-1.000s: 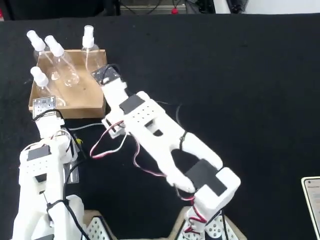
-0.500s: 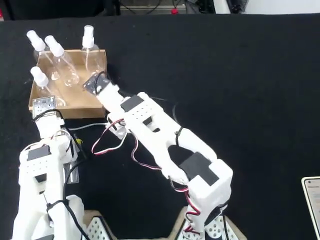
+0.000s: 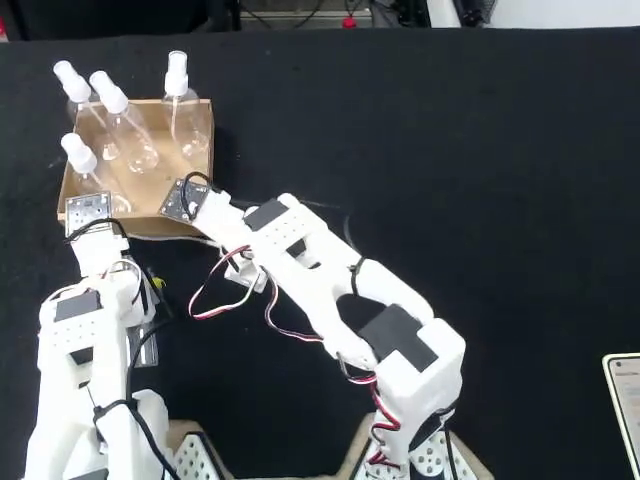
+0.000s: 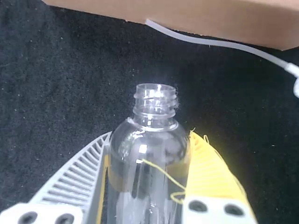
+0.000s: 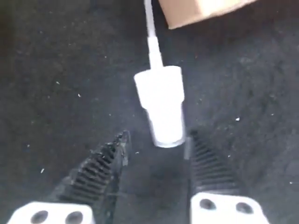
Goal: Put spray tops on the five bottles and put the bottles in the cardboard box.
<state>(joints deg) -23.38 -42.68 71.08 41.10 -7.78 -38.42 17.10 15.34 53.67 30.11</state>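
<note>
Start on your left. The left gripper [image 4: 152,154] is pinching the one bare bottle [image 4: 155,105] by its body, with a finger on each side below the shoulder. That keeps the threaded neck free and open, which is what you need if a top is going to be fitted there. The bottle sits just short of the cardboard box [image 3: 135,222], so I would judge the trip afterwards to be small.

Inside the box, four bottles [image 3: 122,122] already wear their white tops and lean against the walls. This last one looks like all that is left.

Moving right, the right gripper [image 5: 157,136] is about half open, low over the black table [image 3: 450,150], just in front of the box's near corner. Its two fingers straddle the loose spray top [image 5: 161,109], which lies on its side on the cloth. Neither finger appears to press on it. The thin tube [image 5: 149,23] runs away from the top towards the box corner. Closing on the white cap rather than the tube should leave the tube free to go down the bottle's neck.
</note>
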